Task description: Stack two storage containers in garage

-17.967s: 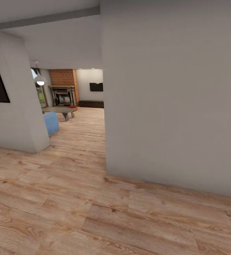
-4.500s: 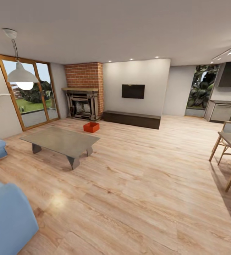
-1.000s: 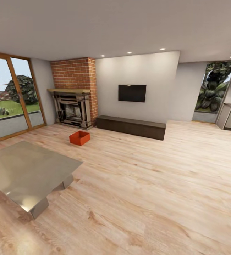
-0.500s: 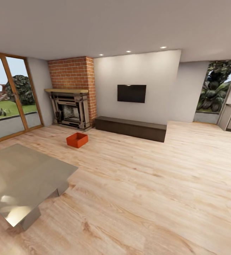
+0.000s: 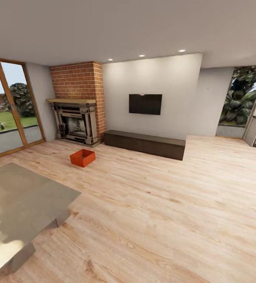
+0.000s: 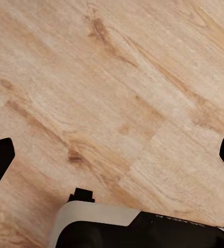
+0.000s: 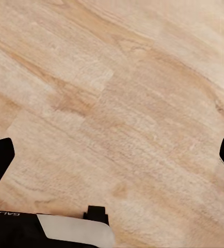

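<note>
One storage container (image 5: 82, 157) on wood floor (image 5: 163, 204) — beside fireplace (image 5: 74, 122).

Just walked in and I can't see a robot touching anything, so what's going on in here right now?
Nothing is being handled at the moment. The robot is in the living room, looking across the wood floor. One orange-red storage container sits on the floor in front of the brick fireplace, beyond the grey coffee table. Both wrist cameras look down at bare planks: the left gripper and right gripper are wide open and hold nothing. The container has not been picked up.
</note>
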Controlling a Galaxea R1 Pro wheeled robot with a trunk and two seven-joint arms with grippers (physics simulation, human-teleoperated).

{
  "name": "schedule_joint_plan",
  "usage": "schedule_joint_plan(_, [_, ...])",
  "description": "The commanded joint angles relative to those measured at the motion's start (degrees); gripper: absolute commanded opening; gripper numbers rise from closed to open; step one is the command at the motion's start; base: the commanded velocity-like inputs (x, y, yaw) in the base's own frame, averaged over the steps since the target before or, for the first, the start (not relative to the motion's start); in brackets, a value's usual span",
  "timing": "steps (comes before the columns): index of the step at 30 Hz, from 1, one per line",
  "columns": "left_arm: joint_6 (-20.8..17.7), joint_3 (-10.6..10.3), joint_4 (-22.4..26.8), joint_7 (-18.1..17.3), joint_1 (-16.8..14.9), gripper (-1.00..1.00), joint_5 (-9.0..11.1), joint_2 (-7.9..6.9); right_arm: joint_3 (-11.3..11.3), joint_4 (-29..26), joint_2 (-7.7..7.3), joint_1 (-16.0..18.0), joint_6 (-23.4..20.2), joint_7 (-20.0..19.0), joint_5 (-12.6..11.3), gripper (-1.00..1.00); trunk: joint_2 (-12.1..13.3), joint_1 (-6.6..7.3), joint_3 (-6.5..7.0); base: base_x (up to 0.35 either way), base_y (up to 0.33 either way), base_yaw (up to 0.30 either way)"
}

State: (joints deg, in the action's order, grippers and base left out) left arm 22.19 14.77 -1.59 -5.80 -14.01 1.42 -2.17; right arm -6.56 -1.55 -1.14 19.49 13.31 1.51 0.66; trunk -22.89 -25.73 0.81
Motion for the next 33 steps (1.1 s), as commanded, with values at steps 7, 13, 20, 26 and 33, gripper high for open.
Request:
schedule_joint_plan(7, [0.22,0.43,-0.17,-0.44,-0.05,1.0,0.16,-0.03,-0.38,0.05,-0.01,0.02,0.14,0.16,0.11,1.0,-0.03,-0.05,-0.02,0.325,-0.089,0.0])
schedule_joint_plan(13, [0.22,0.44,-0.17,-0.44,-0.05,1.0,0.16,-0.03,-0.38,0.05,-0.01,0.02,0.14,0.16,0.09,1.0,-0.03,-0.05,-0.02,0.325,-0.089,0.0])
schedule_joint_plan(20, [0.22,0.44,-0.17,-0.44,-0.05,1.0,0.16,-0.03,-0.38,0.05,0.0,0.02,0.14,0.16,0.09,1.0,-0.03,-0.05,-0.02,0.324,-0.089,0.0])
schedule_joint_plan(26, [0.22,0.43,-0.17,-0.44,-0.06,1.0,0.16,-0.03,-0.38,0.05,-0.01,0.02,0.14,0.16,0.12,1.0,-0.03,-0.05,-0.02,0.324,-0.089,0.0])
schedule_joint_plan(33, [0.22,0.43,-0.17,-0.44,-0.05,1.0,0.16,-0.03,-0.38,0.05,0.01,0.02,0.14,0.16,0.11,1.0,-0.03,-0.05,-0.02,0.323,-0.088,0.0])
